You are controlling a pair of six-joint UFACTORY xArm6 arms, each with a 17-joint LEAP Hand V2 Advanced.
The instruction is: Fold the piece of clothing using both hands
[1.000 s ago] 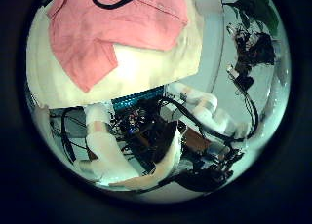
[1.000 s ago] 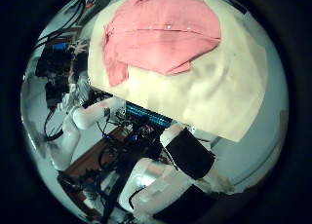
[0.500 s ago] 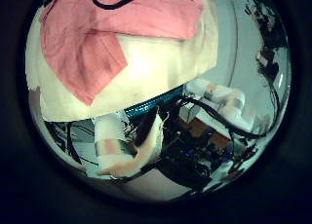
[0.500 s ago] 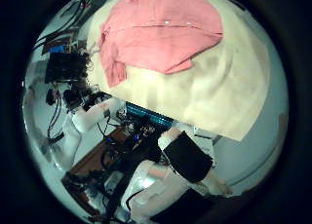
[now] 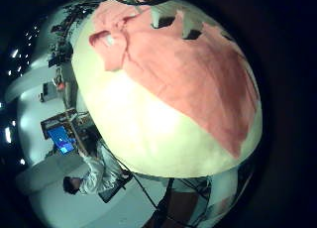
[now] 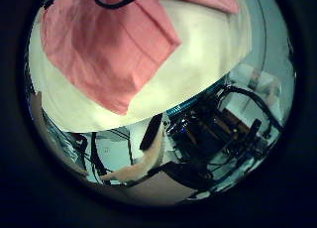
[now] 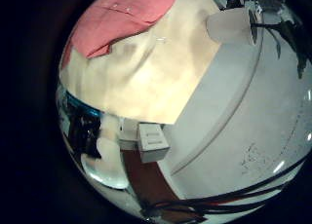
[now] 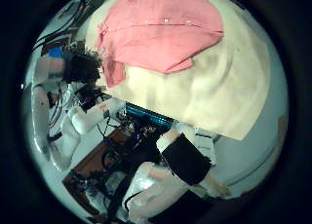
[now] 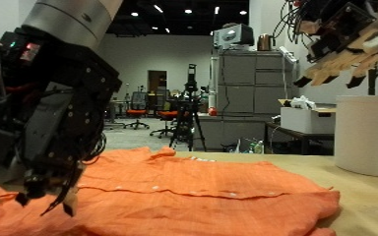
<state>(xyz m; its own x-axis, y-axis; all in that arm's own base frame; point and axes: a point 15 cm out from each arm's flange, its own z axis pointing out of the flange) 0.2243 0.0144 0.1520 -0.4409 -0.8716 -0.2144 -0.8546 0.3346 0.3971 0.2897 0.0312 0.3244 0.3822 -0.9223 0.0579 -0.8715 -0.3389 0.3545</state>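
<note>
On the table (image 9: 373,202), one orange shirt (image 9: 202,187), two hands above

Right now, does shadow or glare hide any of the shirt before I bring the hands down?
Outside view: the left hand stands dark and close, covering a near corner of the orange shirt; no glare on it. Right thumb side palm view: the shirt is mostly evenly lit; left thumb side palm view: a soft shadow darkens part of it.
</note>
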